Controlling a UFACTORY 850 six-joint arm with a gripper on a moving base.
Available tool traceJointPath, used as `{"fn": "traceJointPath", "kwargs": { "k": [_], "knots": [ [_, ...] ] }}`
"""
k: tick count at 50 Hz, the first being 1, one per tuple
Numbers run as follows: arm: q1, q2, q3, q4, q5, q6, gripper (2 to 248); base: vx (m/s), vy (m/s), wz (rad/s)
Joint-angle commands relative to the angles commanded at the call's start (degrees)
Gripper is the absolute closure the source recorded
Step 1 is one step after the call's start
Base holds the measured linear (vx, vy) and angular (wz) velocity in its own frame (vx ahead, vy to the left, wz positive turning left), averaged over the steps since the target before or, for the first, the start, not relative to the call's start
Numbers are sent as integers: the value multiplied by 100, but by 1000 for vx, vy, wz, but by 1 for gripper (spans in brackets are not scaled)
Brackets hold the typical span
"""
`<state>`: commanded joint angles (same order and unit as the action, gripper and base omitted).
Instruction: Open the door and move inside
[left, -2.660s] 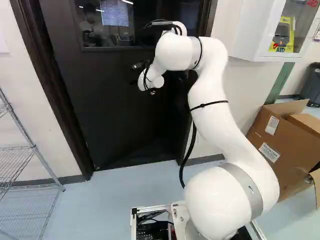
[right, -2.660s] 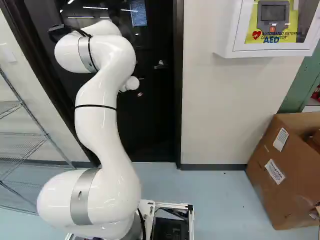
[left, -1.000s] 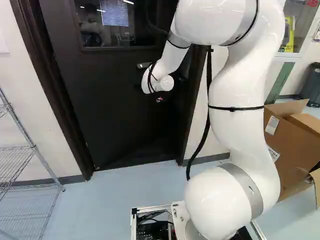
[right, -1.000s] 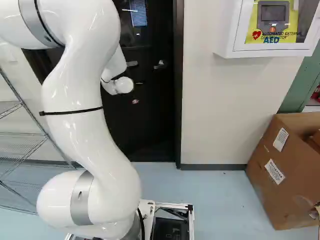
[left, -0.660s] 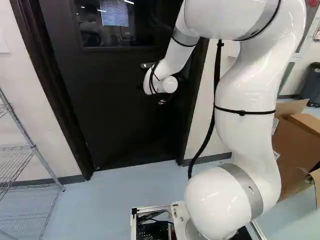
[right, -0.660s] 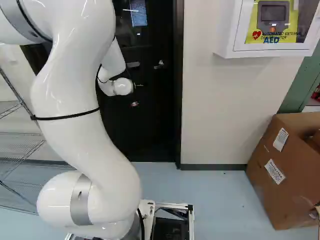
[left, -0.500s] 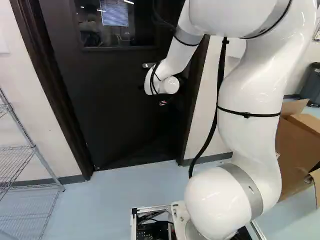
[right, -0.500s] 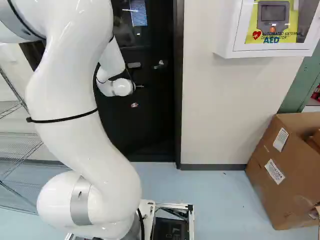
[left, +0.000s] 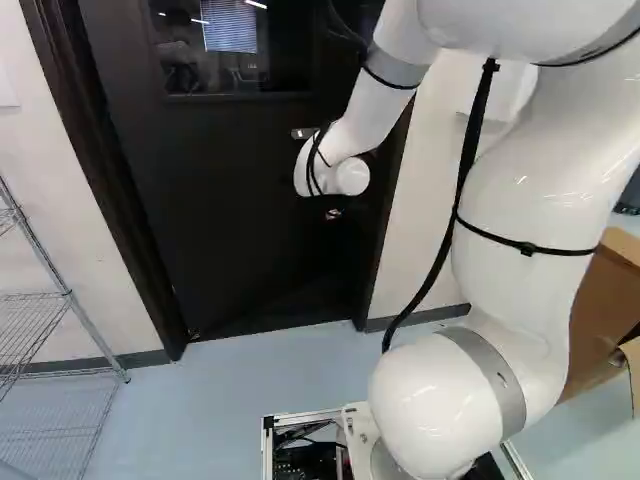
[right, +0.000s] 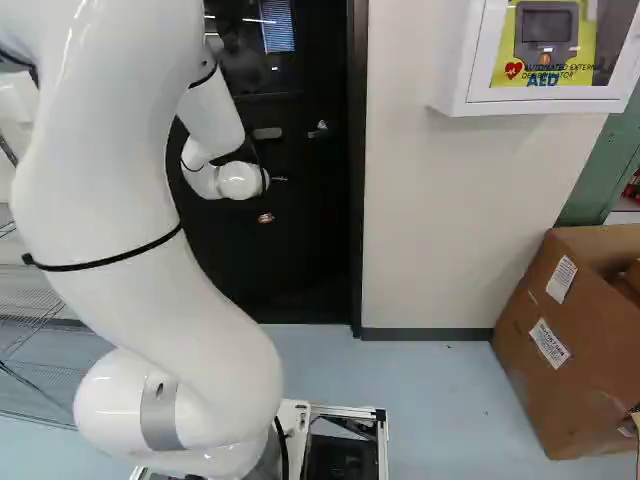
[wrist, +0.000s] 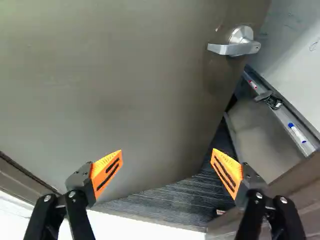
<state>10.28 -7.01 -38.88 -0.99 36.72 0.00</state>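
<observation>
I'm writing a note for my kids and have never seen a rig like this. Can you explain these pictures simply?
The machine is one white robot arm on a moving base. Two pictures look ahead from the base, behind the arm, one from its left and one from its right. The third looks along the black gripper from the wrist. Its two orange-padded fingers stand apart, holding nothing.

Ahead is a dark door, ajar, with a silver lever handle. Through the gap, a marker lies in a tray. Nearer the base stand a wire shelf and a cardboard box.
</observation>
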Motion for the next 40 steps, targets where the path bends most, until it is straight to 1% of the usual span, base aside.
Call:
{"fn": "traceJointPath", "kwargs": {
  "k": [21, 40],
  "knots": [
    [-58, 639, 673, 0, 0, 0, 3, 0, 0, 0],
    [-188, 1244, 1271, 0, 0, 0, 3, 0, 0, 0]
  ]
}}
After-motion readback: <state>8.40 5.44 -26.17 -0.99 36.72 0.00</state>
